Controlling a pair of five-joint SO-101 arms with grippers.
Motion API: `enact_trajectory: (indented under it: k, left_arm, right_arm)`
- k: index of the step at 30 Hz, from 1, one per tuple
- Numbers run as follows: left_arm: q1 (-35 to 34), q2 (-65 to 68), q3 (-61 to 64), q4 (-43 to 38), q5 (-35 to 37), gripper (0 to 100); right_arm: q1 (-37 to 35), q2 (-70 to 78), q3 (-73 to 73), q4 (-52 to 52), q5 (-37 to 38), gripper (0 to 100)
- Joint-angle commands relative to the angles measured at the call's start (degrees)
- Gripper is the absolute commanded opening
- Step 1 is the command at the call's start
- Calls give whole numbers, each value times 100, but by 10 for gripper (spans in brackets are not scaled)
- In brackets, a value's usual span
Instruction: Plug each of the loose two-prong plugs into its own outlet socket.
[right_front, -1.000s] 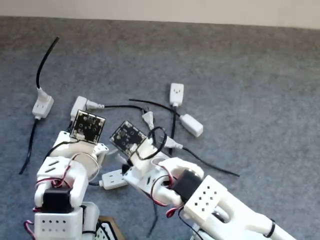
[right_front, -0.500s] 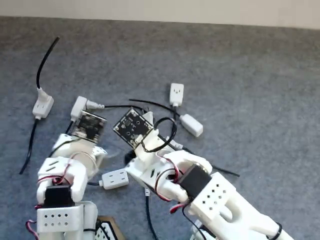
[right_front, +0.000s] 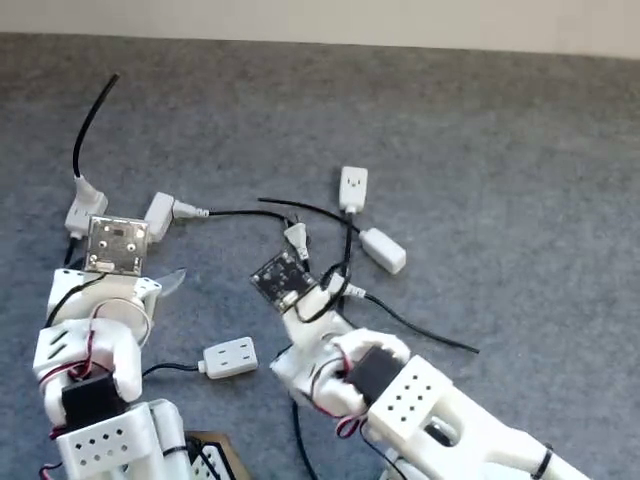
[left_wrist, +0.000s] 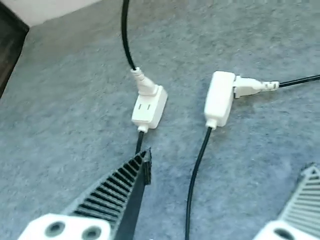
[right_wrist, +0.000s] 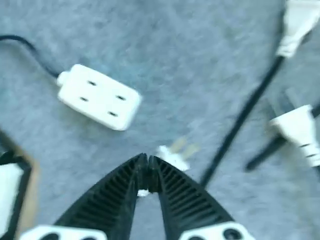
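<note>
Left arm (right_front: 95, 330) leftward, toward outlet socket (left_wrist: 148, 105)

The plug (right_wrist: 172, 154) and outlet socket (right_wrist: 99, 96) are white, cords (right_front: 90, 120) black, carpet (right_front: 500, 150) mottled grey, jaws ribbed black.

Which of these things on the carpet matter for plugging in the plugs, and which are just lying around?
Job: two-prong plug by the right gripper; loose plug; double socket block; free single socket; open left gripper.
Lying about: tan-edged board.
</note>
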Motion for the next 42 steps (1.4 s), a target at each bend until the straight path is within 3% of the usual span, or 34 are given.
enact_trajectory:
  k: [1, 6, 12, 20, 35, 42]
  left_arm:
    - [-259, -4, -259, -114, -53, 425]
    - [-365, -4, -268, -123, -53, 425]
    - [-338, -4, -268, -88, -53, 425]
    - [-338, -4, -268, -88, -53, 425]
    - [-365, -4, -268, -88, -53, 425]
    - [-365, -4, -268, -114, -53, 425]
  right_arm:
    - [-708, -101, 22, -66, -668, 98]
    - [-769, -101, 391, 84, -1371, 245]
    - [-198, -92, 453, 66, -2145, 248]
    - [-145, 110, 523, 40, -2189, 248]
    - [-593, 2554, -840, -233, -2198, 248]
    - [-866, 1974, -1007, -224, -2163, 248]
